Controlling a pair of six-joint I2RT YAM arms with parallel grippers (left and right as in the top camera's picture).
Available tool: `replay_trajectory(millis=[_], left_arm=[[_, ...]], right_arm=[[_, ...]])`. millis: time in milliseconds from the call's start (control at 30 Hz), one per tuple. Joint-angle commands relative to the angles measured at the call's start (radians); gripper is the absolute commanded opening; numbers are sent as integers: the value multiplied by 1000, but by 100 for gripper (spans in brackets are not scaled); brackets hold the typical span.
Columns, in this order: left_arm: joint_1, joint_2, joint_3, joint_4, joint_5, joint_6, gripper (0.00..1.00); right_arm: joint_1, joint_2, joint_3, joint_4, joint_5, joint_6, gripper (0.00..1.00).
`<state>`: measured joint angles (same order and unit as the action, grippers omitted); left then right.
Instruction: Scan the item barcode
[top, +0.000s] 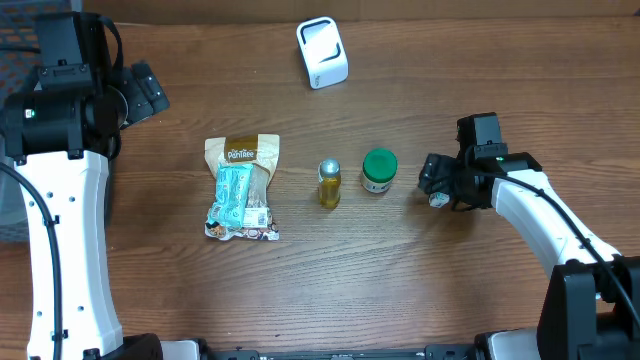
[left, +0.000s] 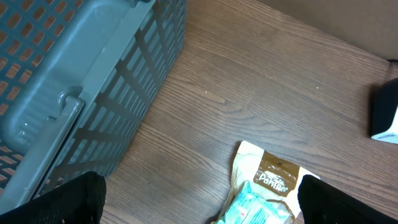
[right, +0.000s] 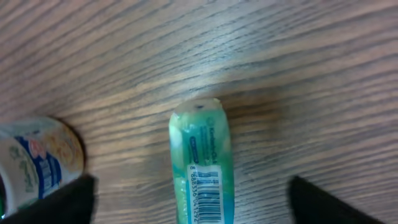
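Note:
A green tube (right: 200, 149) lies on the wooden table with its barcode label facing up. My right gripper (right: 196, 202) stands open over it, one dark finger on each side and neither touching it. In the overhead view the right gripper (top: 445, 180) covers the tube, right of the green-lidded jar (top: 379, 170). The white scanner (top: 322, 52) sits at the table's far edge. My left gripper (top: 145, 92) hovers open at the far left, with nothing between its fingers (left: 56, 199).
A Pantree snack bag (top: 242, 187) and a small yellow bottle (top: 329, 183) lie in a row with the jar (right: 37, 162). A grey slatted basket (left: 81, 81) stands on the table's left side. The bag (left: 267, 186) shows below the left gripper.

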<state>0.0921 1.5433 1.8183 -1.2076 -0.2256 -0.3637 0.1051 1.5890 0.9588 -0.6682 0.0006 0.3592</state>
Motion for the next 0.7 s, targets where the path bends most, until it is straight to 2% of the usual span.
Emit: replay_trajectory(millis=[0,133,267,667], left_arm=[[1,1,1,2,-17,-3,99],[1,1,1,2,-17,-3,100],[1,1,1,2,-17,-3,100],[1,1,1,2,-17,-3,100]], right_arm=[[0,-22,-4,14,7,0,100],[0,-22,-4,18,11,0,100],[0,-22,-4,-3,56,0,90],[0,-22,-4,-17,54,0,87]])
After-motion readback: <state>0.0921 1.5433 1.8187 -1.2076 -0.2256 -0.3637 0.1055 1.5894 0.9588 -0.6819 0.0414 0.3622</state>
